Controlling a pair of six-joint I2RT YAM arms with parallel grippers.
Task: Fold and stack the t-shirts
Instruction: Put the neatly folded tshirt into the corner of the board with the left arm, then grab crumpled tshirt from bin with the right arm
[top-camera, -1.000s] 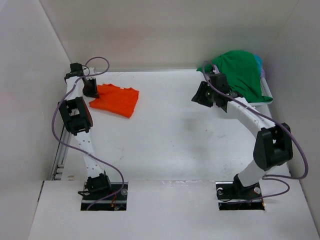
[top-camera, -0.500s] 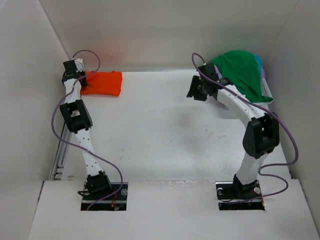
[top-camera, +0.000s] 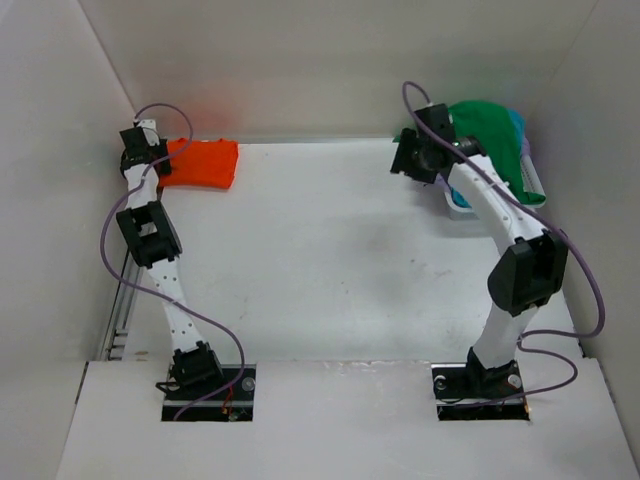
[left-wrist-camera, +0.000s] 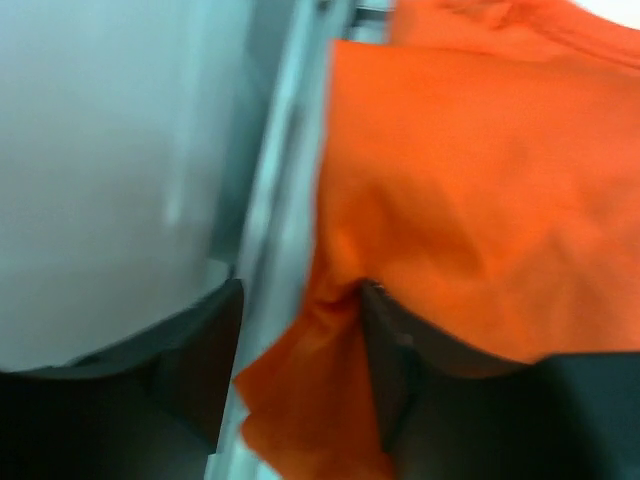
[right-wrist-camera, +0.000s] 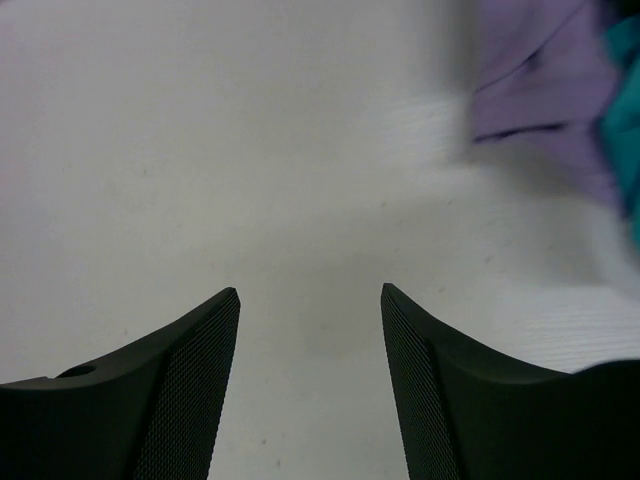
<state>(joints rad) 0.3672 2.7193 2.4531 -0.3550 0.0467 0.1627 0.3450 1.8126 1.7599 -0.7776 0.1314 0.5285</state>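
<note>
The folded orange t-shirt (top-camera: 205, 163) lies flat in the far left corner of the table. My left gripper (top-camera: 163, 168) is at its left edge and stands open. In the left wrist view a loose orange corner (left-wrist-camera: 310, 380) lies between the parted jaws of that gripper (left-wrist-camera: 300, 290). My right gripper (top-camera: 408, 160) hovers open over bare table (right-wrist-camera: 250, 150) beside the pile at the far right, with nothing between its fingers (right-wrist-camera: 310, 290). A dark green t-shirt (top-camera: 495, 130) tops that pile. The lavender shirt (right-wrist-camera: 530, 70) and a teal shirt (right-wrist-camera: 625, 150) show at the right wrist view's upper right.
A white lattice basket (top-camera: 535, 187) under the green shirt stands against the right wall. White walls close in the table on the left, back and right. A metal rail (left-wrist-camera: 285, 190) runs along the left wall next to the orange shirt.
My left arm carried the orange shirt back into the far left corner, then its jaws opened. My right gripper moved back toward the basket and opened a little wider.
</note>
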